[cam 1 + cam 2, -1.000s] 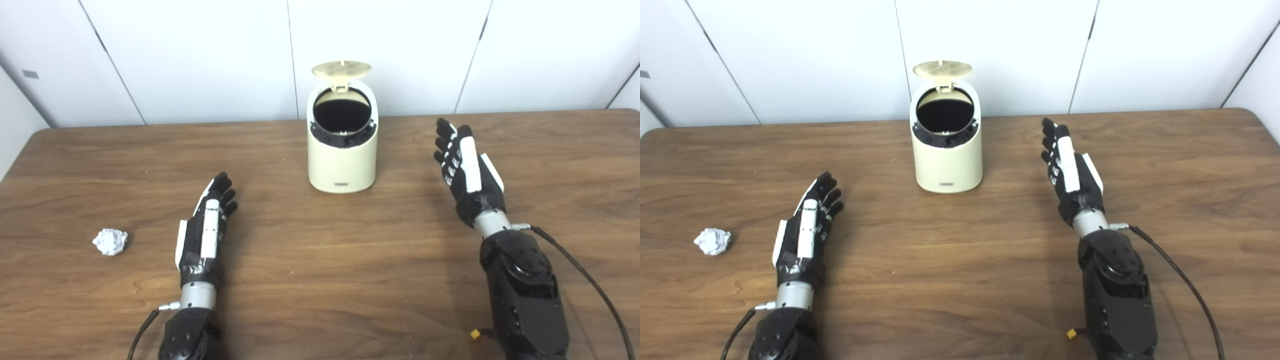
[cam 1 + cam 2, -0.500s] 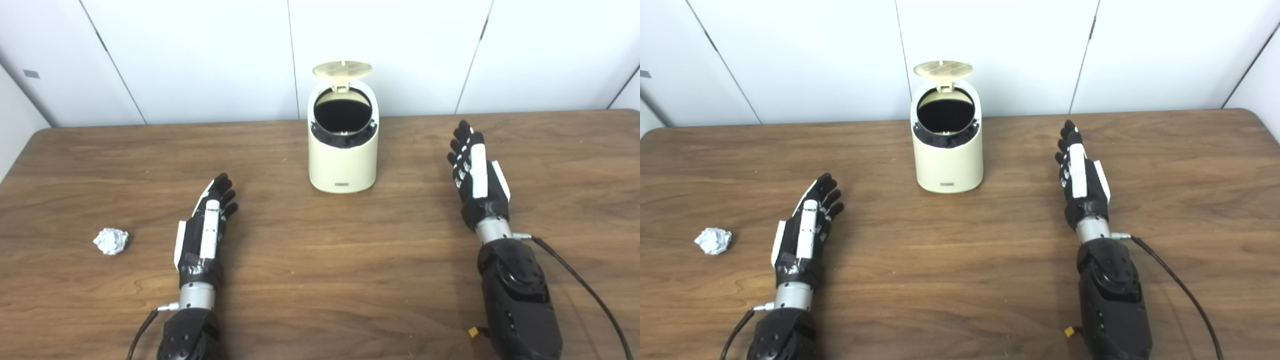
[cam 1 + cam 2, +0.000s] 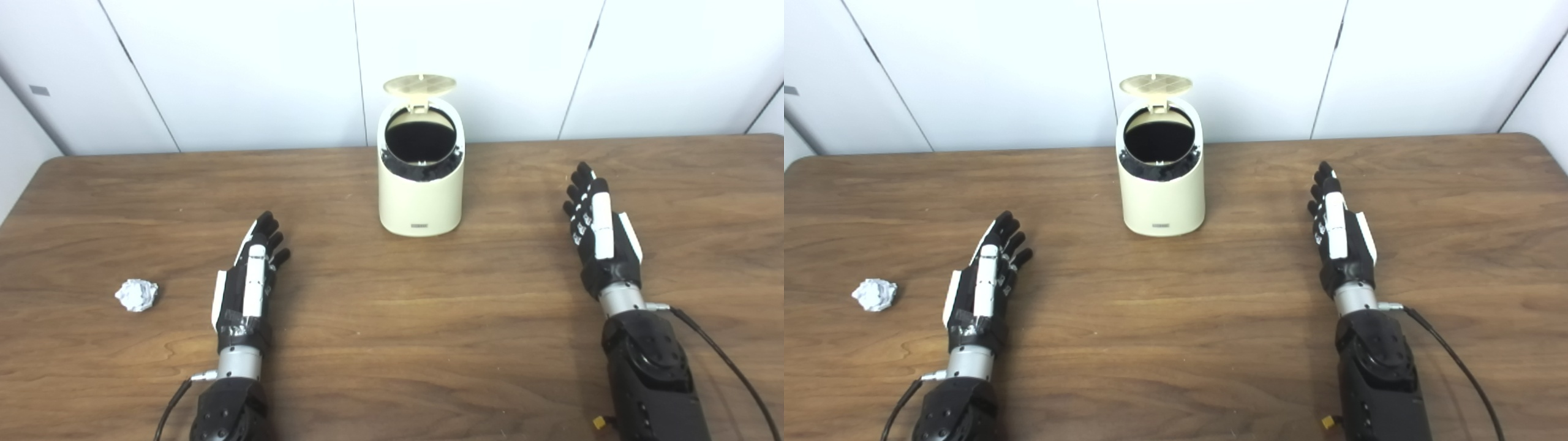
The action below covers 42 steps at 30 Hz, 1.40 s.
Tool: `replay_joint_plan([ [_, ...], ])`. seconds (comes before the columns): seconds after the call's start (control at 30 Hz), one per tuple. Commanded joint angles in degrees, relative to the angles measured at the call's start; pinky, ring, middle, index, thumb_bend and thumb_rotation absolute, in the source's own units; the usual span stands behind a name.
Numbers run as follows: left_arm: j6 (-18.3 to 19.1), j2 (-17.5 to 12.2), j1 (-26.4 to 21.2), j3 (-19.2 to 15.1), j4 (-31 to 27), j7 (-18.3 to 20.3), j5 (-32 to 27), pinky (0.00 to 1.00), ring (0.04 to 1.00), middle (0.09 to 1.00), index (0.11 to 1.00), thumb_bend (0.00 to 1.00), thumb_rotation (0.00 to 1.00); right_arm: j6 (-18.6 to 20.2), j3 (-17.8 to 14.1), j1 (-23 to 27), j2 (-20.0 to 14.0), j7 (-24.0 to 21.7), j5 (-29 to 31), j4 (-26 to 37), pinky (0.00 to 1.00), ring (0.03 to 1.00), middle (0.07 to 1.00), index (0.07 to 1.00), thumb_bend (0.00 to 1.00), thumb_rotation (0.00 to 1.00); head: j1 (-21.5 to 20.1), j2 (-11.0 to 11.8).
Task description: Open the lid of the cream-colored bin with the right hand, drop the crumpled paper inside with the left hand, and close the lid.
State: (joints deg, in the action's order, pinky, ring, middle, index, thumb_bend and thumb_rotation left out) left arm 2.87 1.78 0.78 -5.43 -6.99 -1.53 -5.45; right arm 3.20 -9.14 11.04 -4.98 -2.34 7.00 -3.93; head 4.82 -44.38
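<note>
- Lower left of the frame: the left hand (image 3: pixel 248 285) lies over the wooden desk (image 3: pixel 392 343), fingers stretched out and slightly apart, holding nothing.
- Lower right: the right hand (image 3: pixel 601 229) is likewise flat and open, empty, fingers pointing up the frame.
- One crumpled paper ball (image 3: pixel 136 295) sits on the desk left of the left hand, near it but not touching.
- Upper centre: one cream-colored bin (image 3: pixel 420 193) stands upright between and beyond both hands, its lid (image 3: pixel 419 85) flipped up, the dark opening exposed.
</note>
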Motion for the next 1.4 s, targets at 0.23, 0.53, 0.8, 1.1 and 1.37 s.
replay_joint_plan([
  [0.23, -2.1, 1.5, -0.5, 1.5, -1.0, -0.6, 0.8, 0.93, 0.931, 0.94, 0.945, 0.4, 0.87, -2.3, -1.1, 1.2, -2.5, -1.6, 2.9, -1.1, 1.0, 1.0, 1.0, 1.0, 0.57, 1.0, 7.6, 0.5],
  [0.53, -3.6, 2.9, -0.6, 3.0, 0.3, -1.6, 2.8, 0.93, 0.924, 0.932, 0.943, 0.42, 0.86, -1.0, -1.5, 1.0, -3.5, -2.3, 4.8, 0.4, 1.0, 1.0, 1.0, 0.989, 0.57, 1.0, 13.1, 1.9],
  [0.8, -4.3, 3.4, -0.9, 3.8, 1.9, -2.5, 4.3, 0.93, 0.925, 0.93, 0.939, 0.41, 0.85, 3.7, -1.8, 0.8, -2.7, -0.6, 4.8, 5.2, 1.0, 1.0, 0.996, 0.973, 0.54, 1.0, 15.7, 3.1],
  [1.1, -3.8, 3.0, -2.2, 3.8, 2.5, -3.2, 5.2, 0.9, 0.911, 0.919, 0.937, 0.44, 0.79, 7.2, -1.2, 0.9, -2.3, -0.2, 5.2, 7.8, 1.0, 1.0, 1.0, 0.987, 0.54, 1.0, 15.8, 4.2],
  [1.37, 5.6, -0.2, -4.3, 4.1, -5.1, -2.6, 9.0, 0.98, 0.972, 0.963, 0.988, 0.49, 0.55, 7.0, -0.5, 1.1, -2.4, -0.3, 4.9, 7.1, 1.0, 1.0, 1.0, 0.989, 0.58, 1.0, 15.7, 4.3],
])
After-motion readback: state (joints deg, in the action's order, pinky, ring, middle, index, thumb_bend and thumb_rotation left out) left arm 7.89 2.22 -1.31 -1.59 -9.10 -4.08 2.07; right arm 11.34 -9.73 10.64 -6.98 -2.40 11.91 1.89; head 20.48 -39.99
